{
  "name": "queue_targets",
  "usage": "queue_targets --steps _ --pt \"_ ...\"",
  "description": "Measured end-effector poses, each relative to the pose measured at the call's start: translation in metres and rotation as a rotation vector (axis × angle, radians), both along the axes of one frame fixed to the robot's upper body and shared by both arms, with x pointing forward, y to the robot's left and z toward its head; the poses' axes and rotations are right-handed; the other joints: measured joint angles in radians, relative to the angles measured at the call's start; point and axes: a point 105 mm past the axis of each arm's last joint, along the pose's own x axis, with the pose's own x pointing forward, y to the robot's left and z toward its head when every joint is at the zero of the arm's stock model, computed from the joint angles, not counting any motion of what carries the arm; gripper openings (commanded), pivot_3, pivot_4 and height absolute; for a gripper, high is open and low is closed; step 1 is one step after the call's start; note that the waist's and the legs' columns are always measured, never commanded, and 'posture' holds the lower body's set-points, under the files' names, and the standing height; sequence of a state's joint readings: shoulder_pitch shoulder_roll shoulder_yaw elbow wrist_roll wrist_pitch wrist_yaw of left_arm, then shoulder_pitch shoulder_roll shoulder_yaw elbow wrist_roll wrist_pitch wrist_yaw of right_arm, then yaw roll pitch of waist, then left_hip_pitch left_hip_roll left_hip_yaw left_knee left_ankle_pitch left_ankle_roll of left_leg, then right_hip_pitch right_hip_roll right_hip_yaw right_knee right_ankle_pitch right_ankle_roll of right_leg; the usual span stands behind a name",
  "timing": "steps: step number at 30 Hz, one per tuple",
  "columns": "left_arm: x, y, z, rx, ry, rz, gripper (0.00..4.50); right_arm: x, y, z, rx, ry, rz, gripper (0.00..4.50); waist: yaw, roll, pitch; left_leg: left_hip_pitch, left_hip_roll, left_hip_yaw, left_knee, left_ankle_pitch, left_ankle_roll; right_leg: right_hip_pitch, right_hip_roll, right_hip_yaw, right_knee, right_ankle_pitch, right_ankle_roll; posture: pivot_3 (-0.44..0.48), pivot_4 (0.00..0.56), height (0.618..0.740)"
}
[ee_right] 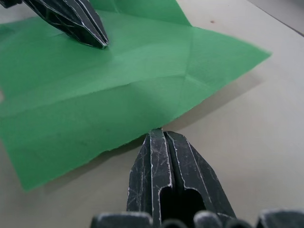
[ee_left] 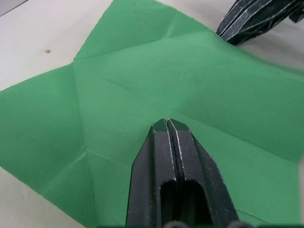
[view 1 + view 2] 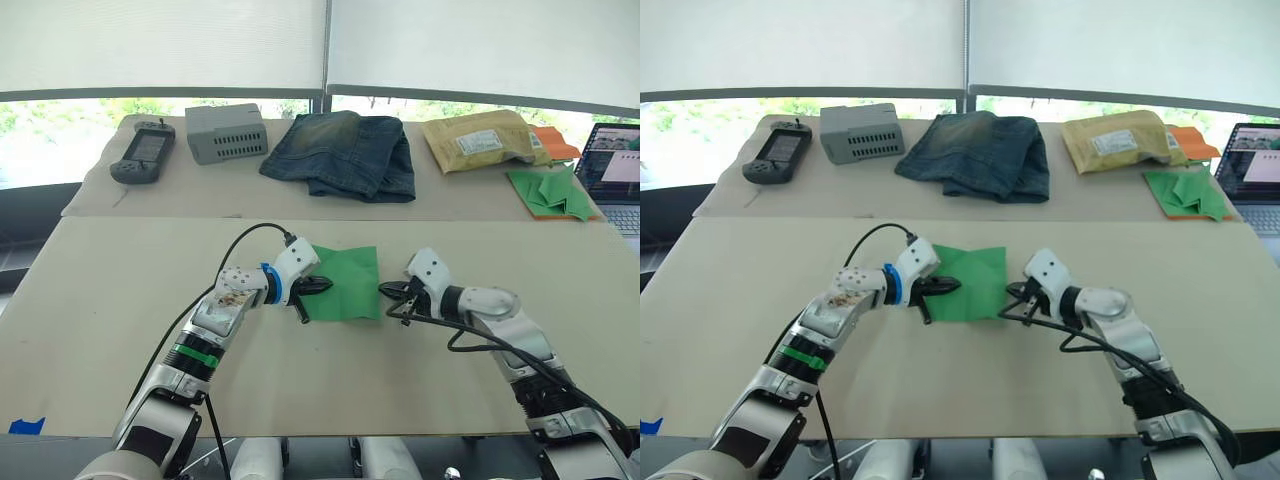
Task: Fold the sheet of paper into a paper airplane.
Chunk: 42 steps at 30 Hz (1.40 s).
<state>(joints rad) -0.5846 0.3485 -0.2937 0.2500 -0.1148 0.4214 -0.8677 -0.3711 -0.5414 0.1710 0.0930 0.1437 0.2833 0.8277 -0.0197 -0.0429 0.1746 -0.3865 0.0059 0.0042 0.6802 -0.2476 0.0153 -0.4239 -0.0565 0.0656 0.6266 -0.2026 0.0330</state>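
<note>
The bright green sheet of paper point(image 3: 350, 272) lies nearly flat on the near table, with crease lines and raised edges. My left gripper point(image 3: 324, 285) is shut, and its tips rest on the sheet's left part point(image 2: 142, 71). My right gripper point(image 3: 385, 289) is shut too. Its tips point(image 1: 156, 132) pinch the sheet's right edge point(image 1: 118, 95), which is raised a little off the table. The two grippers point at each other across the sheet. The paper airplane is out of view.
On the far table lie a handheld controller point(image 3: 143, 153), a grey box point(image 3: 227, 132), folded jeans point(image 3: 345, 150), a padded envelope point(image 3: 480, 138) and a heap of green paper pieces point(image 3: 550, 192). A laptop point(image 3: 615, 170) is at the far right. Blue tape point(image 3: 25, 425) marks the near left edge.
</note>
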Motion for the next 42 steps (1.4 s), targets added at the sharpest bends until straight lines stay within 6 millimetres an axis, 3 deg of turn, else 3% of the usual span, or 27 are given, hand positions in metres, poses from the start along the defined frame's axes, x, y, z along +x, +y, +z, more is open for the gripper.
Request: queue_targets --steps 6,13,26,32,37,42 --pt "0.000 -0.001 0.000 0.001 -0.002 -0.002 0.00 -0.003 0.011 0.007 0.176 0.043 0.030 0.02 0.001 0.000 0.000 0.000 0.000 0.000 0.000 0.000 0.000 0.000 0.000 0.000 0.000 0.000 0.000 0.000 0.150 0.728" --pt "0.000 0.000 0.000 0.002 -0.003 0.000 0.00 -0.010 0.014 0.017 0.257 0.065 0.058 0.02 0.002 0.000 0.000 0.000 0.000 -0.001 0.000 0.000 0.000 0.000 0.000 0.000 0.000 0.000 0.000 0.000 0.150 0.728" --pt "0.002 0.001 0.000 -0.007 -0.002 0.019 0.00 -0.010 0.058 0.015 0.257 0.070 0.134 0.02 0.001 0.000 0.000 0.000 0.000 -0.001 0.000 0.000 0.000 0.000 0.000 0.000 0.001 0.000 0.000 0.000 0.150 0.728" --pt "0.002 0.007 0.000 -0.033 0.011 0.063 0.00 -0.008 0.068 0.002 0.216 0.107 0.146 0.02 -0.001 0.001 0.000 0.000 0.000 -0.001 0.000 0.000 0.000 0.000 0.000 0.000 0.001 0.000 0.000 0.000 0.150 0.728" --pt "0.001 0.017 0.001 -0.067 0.041 0.117 0.00 -0.003 0.069 -0.004 0.174 0.110 0.155 0.02 -0.008 0.000 0.000 0.000 0.001 -0.002 0.000 0.000 0.000 -0.001 0.000 0.000 0.001 0.000 0.000 0.000 0.150 0.728" --pt "0.004 0.046 0.004 -0.075 0.059 0.208 0.00 -0.001 0.076 -0.005 0.149 0.095 0.196 0.02 -0.026 0.001 0.000 0.002 0.002 -0.005 -0.001 0.000 0.000 -0.001 0.001 0.000 0.002 0.000 -0.001 0.000 0.150 0.728"
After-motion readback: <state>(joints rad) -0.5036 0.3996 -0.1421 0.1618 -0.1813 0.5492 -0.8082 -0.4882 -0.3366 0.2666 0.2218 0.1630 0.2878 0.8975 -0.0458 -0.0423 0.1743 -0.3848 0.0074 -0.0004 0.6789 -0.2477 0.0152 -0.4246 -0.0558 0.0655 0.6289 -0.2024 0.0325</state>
